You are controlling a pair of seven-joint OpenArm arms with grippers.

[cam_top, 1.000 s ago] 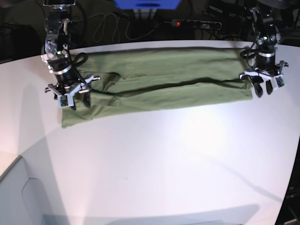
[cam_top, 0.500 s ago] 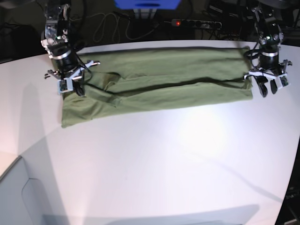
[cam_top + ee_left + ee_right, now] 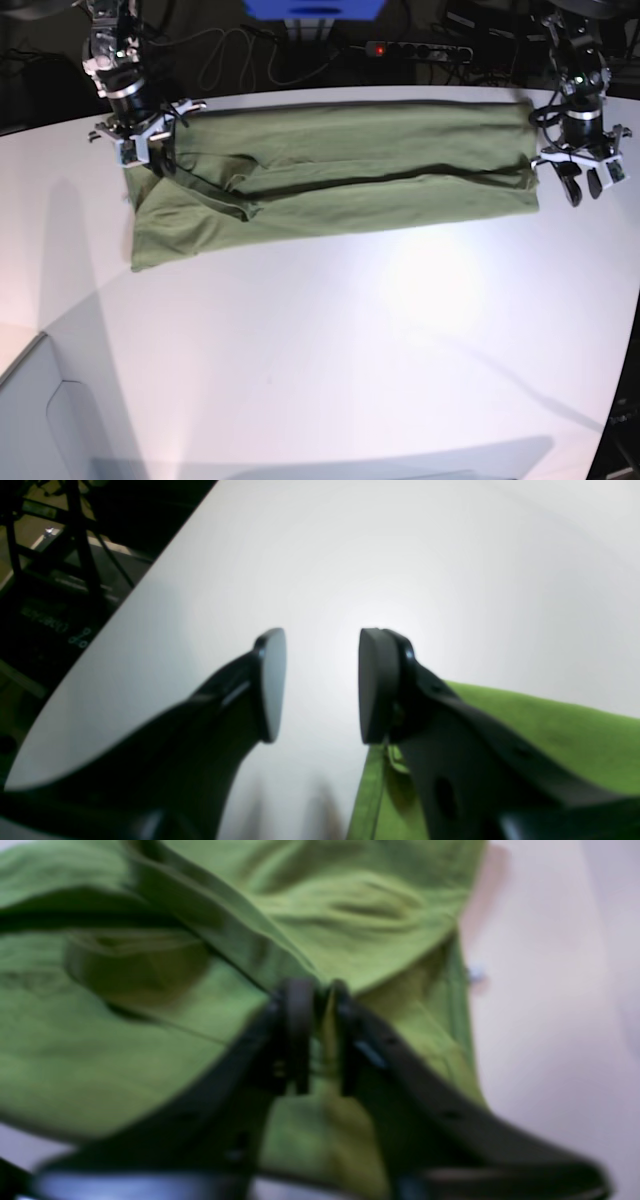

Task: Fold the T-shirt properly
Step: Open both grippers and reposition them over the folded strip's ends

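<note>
The olive-green T-shirt (image 3: 350, 190) lies on the white table as a long band folded lengthwise, with a dark crease along its middle. In the base view my right gripper (image 3: 148, 160) is at the shirt's far left corner. The right wrist view shows it (image 3: 317, 990) shut on a raised fold of the T-shirt (image 3: 350, 905), with cloth pinched between the pads. My left gripper (image 3: 586, 192) hangs just beyond the shirt's right end. In the left wrist view it (image 3: 322, 685) is open with only bare table between the fingers, and the T-shirt's edge (image 3: 550, 730) lies beside the right finger.
The white table (image 3: 350, 350) curves away at the back and right edges. Behind it are a power strip (image 3: 420, 48) with a red light, cables and a blue object (image 3: 315, 8). A grey surface (image 3: 40, 420) sits at the lower left.
My right gripper has moved from the shirt's near-left part toward the far left corner, closing on cloth. My left gripper has drifted slightly back and right, off the shirt's end.
</note>
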